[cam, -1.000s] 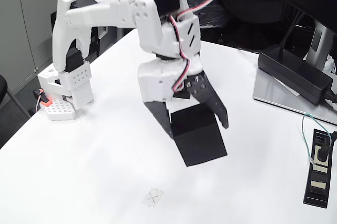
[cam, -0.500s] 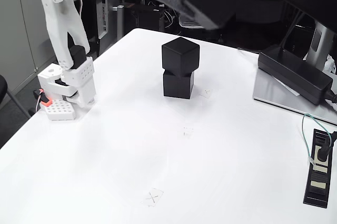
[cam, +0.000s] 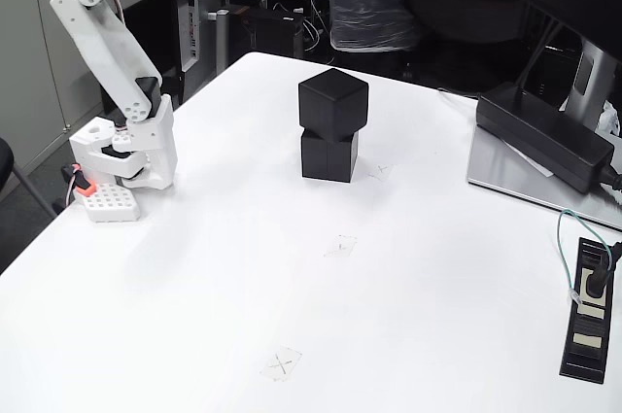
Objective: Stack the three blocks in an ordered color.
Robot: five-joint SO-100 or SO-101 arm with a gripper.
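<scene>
Left of the long black power adapter box (cam: 552, 134), your two matte black cubes: upper (cam: 333, 102) sits twisted on lower (cam: 328, 154) (gripper jaws out of frame, can't tell).

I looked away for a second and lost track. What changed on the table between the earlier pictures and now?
The white arm swung up and back, carrying a matte black cube off the top of the picture in its tool. That uncovered the two stacked matte black cubes. The stack, the long black adapter box and the white table stayed put.
</scene>
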